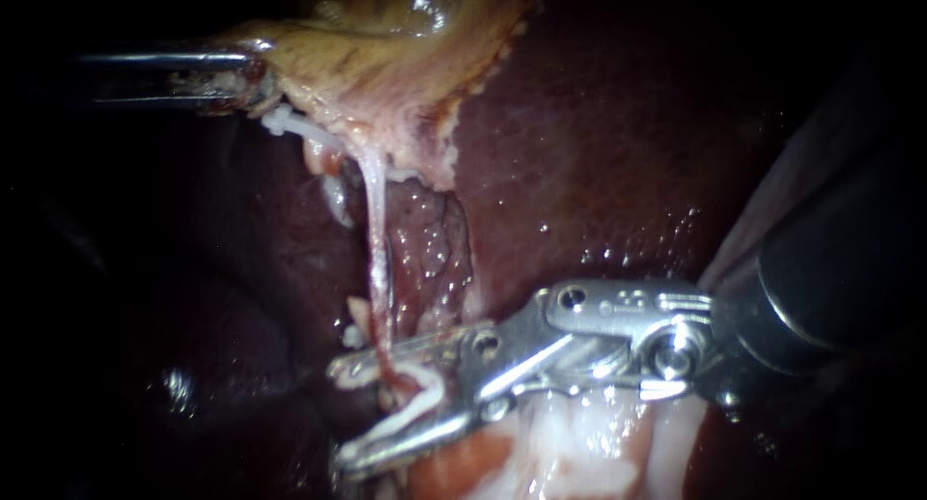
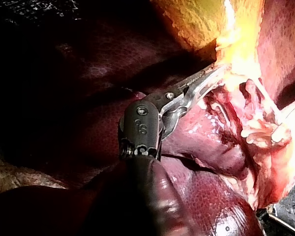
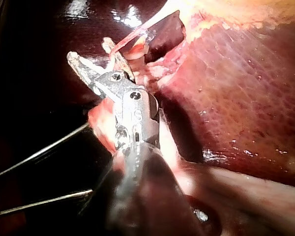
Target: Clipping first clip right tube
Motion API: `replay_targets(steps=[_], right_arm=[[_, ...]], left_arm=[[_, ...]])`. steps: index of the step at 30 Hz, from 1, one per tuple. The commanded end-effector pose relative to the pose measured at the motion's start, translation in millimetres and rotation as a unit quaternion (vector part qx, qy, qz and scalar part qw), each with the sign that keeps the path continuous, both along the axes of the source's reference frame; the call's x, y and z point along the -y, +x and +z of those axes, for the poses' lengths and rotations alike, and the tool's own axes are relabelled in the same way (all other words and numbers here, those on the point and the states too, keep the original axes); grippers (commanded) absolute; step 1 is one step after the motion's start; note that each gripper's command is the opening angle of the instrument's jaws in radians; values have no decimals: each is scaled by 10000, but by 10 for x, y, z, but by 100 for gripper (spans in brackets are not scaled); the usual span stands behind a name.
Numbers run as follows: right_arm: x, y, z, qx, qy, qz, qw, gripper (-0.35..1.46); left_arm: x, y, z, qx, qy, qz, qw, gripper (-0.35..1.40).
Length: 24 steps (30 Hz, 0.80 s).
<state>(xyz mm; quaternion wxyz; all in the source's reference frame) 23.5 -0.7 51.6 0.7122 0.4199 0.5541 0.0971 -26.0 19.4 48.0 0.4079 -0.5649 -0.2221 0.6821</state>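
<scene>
The tube (image 1: 377, 230) ran taut and almost vertical, from the gallbladder (image 1: 386, 66) down over the liver (image 1: 599, 143). At its lower end the right instrument (image 1: 340, 413) straddled it with jaws wide apart, not closed. The left instrument (image 1: 253, 73) had its jaws clamped on the gallbladder's edge.

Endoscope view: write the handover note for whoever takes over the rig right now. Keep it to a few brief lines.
Left instrument: jaws shut on the edge of the gallbladder, pulling it away from the liver.
Right instrument: jaws open, one on each side of the tube near its lower end.
Done: the tube is drawn out straight and the right jaws sit around it.
Left: no clip shows on the tube yet. Probably close the right jaws to set it, then open them and back off.
</scene>
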Motion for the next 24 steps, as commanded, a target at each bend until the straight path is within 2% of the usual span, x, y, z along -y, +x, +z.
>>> replay_targets(steps=[1,12,16,20,24], right_arm=[[0,-2,1,28,21,26,10000,42],[-5,-10,1,141,240,24,9996,0],[-7,-13,3,172,323,28,9993,-35],[-13,-16,7,372,462,-13,9982,-35],[-15,-20,9,456,451,-50,9979,-35]], left_arm=[[0,0,0,0,-3,0,10000,-35],[0,-1,1,-2,-5,-3,10000,-35],[-1,-2,2,-4,-6,-5,10000,-35],[-1,-2,3,-5,-7,-6,10000,-35],[-1,-3,3,-5,-8,-7,10000,-35]])
